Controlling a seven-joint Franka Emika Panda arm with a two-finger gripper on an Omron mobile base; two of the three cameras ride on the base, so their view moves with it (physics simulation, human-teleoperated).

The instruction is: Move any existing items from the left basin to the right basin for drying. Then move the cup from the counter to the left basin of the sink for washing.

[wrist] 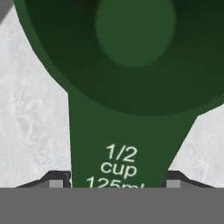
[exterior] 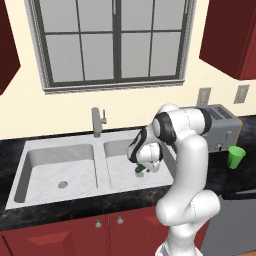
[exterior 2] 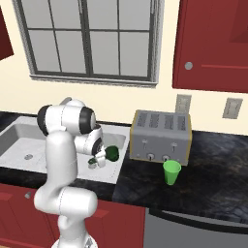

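My gripper (exterior: 142, 169) is shut on the dark green item (exterior: 140, 168), a measuring scoop marked "1/2 cup 125ml". It hangs low over the right basin (exterior: 120, 167), toward its front right corner. From the right base camera the gripper (exterior 2: 97, 162) holds the item (exterior 2: 112, 153) with its round bowl pointing right. In the hand view the handle runs between my fingertips (wrist: 57, 180), and the bowl (wrist: 131, 65) covers the top over light-grey basin floor (wrist: 30, 109). The left basin (exterior: 60, 170) holds nothing. The bright green cup (exterior: 236, 156) (exterior 2: 171, 172) stands upright on the black counter (exterior 2: 213, 164), in front of the toaster.
A silver toaster (exterior: 220, 127) (exterior 2: 161, 137) stands on the counter right of the sink. The grey faucet (exterior: 97, 121) rises behind the divider. My own arm (exterior: 190, 165) stands between the sink and the cup. Dark red cabinets hang above on the right.
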